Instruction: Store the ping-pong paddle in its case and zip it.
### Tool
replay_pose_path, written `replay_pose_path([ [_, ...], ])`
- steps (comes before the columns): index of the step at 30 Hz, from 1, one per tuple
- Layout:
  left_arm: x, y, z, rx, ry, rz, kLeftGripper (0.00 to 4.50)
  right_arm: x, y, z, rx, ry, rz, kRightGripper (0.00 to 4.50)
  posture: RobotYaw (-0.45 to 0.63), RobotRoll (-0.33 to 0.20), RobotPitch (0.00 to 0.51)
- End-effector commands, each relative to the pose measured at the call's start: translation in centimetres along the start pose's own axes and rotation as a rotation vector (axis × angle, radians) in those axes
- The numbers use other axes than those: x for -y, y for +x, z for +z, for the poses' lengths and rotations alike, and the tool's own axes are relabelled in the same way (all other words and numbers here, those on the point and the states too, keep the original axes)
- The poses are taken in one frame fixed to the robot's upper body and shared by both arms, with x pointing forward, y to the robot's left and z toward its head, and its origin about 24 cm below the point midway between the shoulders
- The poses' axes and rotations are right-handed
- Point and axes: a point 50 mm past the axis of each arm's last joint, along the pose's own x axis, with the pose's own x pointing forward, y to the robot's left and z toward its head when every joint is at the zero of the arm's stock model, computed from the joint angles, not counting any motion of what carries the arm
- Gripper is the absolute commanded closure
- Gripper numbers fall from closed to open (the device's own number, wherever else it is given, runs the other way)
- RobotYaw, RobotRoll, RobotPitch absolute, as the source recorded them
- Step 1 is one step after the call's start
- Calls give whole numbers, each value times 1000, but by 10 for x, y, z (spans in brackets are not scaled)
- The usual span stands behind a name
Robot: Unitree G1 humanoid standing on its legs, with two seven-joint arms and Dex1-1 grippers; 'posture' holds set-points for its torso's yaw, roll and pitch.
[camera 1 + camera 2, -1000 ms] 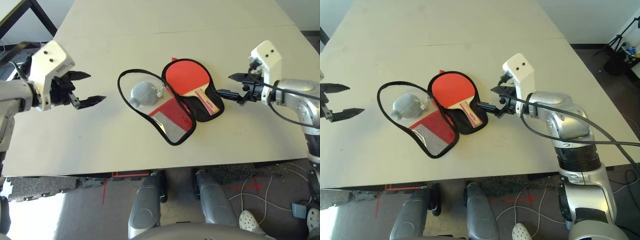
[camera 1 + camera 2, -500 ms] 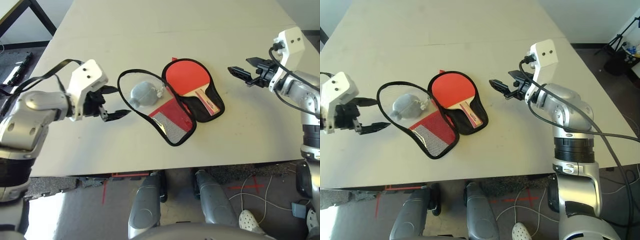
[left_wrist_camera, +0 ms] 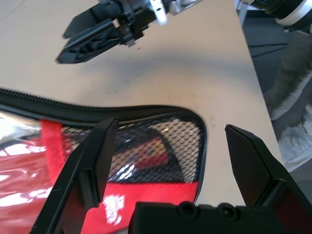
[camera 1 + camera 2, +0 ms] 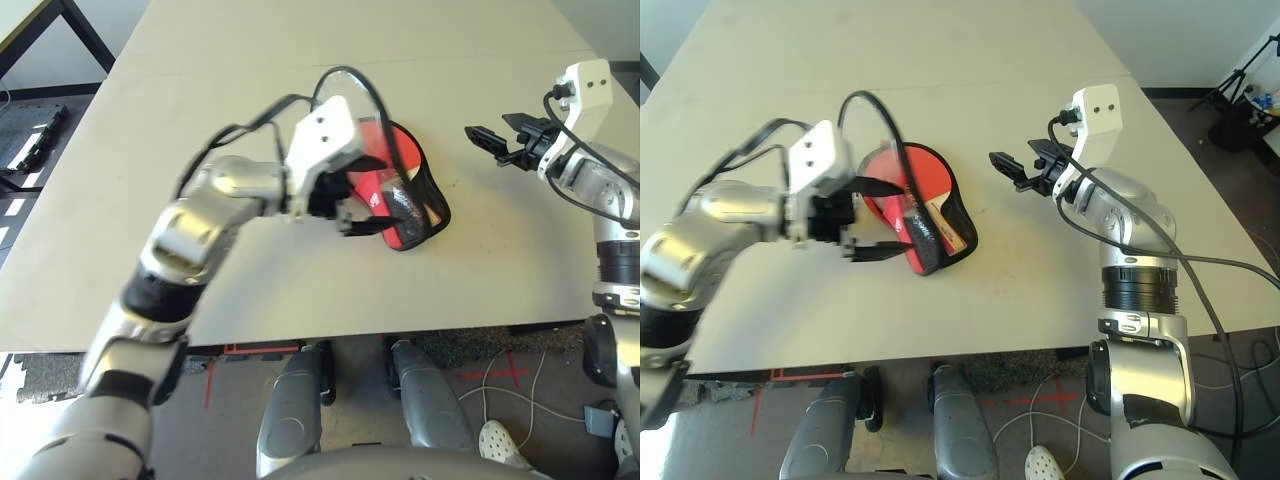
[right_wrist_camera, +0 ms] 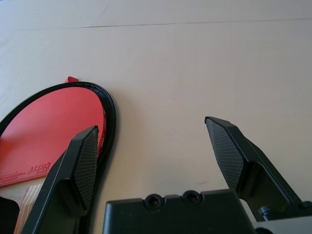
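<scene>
— Where's the ping-pong paddle [image 4: 902,178] sitting right now?

— In the middle of the bench [image 4: 940,60], lying inside the open half of the case [image 4: 958,222]. You can see its red face against the black edging, and a bit of the light wooden handle pointing toward the near edge of the bench.

— And the case's flap?

— It's partly folded over the paddle. From the left wrist view the black mesh patch [image 3: 161,146] and the red fabric lie right under the left gripper, with the zipper edge running along beside it.

— So the left gripper [image 4: 872,218] has hold of it?

— I can't say it does. Its fingers [image 3: 100,151] are spread wide, one above and one below the flap's edge, close over the case. Whether a fingertip is touching the fabric I can't tell from here.

— What about the right gripper [image 4: 1012,168]?

— It hangs above the bench off to the right of the case, clearly apart from it, pointing back toward the paddle. Its fingers [image 5: 80,161] are spread wide too, with nothing between them.
</scene>
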Motion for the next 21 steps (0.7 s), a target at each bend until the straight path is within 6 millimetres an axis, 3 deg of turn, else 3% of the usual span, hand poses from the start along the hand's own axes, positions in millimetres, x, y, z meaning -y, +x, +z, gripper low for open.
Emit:
replay_pose_path([
  [1,-3,3,-4,-20,22,5,0,5,-4,2,-6,52,34,19,-3,0,223],
  [5,-13,-10,-12,-57,27,51,0,11,-12,4,14,195,79,19,-11,0,226],
  [9,-13,-17,-17,-78,26,56,0,9,-17,-1,-71,310,135,19,-11,0,228],
  [21,-15,-45,-22,-129,11,123,0,-18,-27,-32,-353,304,338,19,5,0,234],
])
